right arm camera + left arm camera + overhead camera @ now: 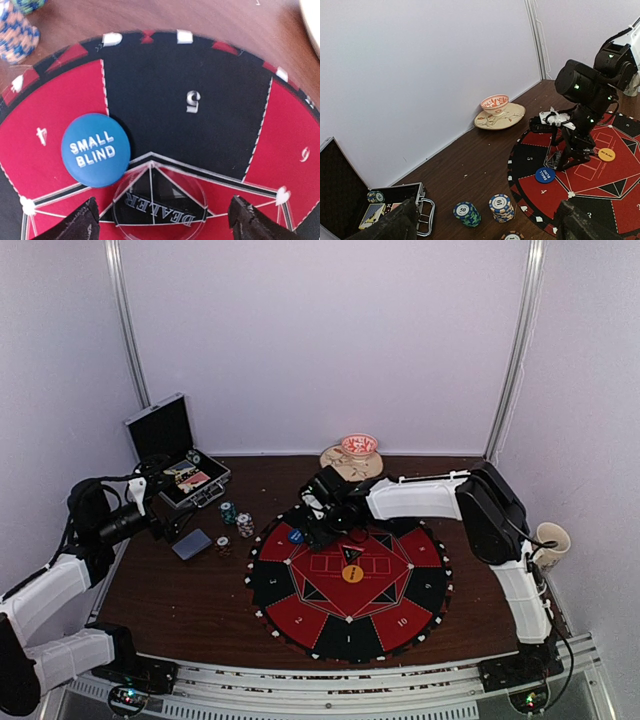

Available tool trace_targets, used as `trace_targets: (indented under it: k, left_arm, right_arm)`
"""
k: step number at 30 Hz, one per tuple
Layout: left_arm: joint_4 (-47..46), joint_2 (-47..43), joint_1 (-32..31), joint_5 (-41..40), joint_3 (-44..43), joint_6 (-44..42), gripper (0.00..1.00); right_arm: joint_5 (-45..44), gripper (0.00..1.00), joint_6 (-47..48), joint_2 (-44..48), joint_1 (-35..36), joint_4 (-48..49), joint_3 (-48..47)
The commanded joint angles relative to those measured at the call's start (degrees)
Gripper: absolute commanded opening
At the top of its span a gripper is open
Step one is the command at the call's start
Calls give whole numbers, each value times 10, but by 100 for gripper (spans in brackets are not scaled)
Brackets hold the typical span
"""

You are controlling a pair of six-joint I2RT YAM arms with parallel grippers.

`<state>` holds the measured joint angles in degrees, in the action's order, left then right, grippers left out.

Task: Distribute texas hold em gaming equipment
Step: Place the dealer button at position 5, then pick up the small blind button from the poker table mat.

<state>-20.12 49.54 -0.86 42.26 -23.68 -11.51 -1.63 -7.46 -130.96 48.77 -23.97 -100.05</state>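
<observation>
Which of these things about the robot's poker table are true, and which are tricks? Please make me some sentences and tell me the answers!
1. The blue disc reads SMALL BLIND. True.
2. The right gripper is open above the mat. True.
3. The teal chip stack stands on the mat. False: it stands on the wooden table beside the mat.
4. The orange disc lies on the wooden table. False: it lies near the middle of the mat.
5. The left gripper holds a card. False: it is open and holds nothing.
</observation>
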Motion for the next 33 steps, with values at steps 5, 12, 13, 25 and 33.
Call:
trace_targets:
  k: [5,12,13,25,33]
  left_arm:
    - [-31,-3,-3,7,4,-2,98]
    - [-31,-6,-3,9,5,-2,98]
    - [-31,-5,-2,9,5,-2,98]
    - [-32,-4,-3,10,6,-2,98]
    - [-33,-3,-2,10,6,-3,98]
  right_arm:
    - [-26,96,35,-12,20,-73,-120]
    - [17,97,51,-75,21,-121,-221]
    - [23,97,54,-80,21,-124,-227]
    - [48,95,78,-119,20,-127,-241]
    - [63,86,77,-134,17,-127,-248]
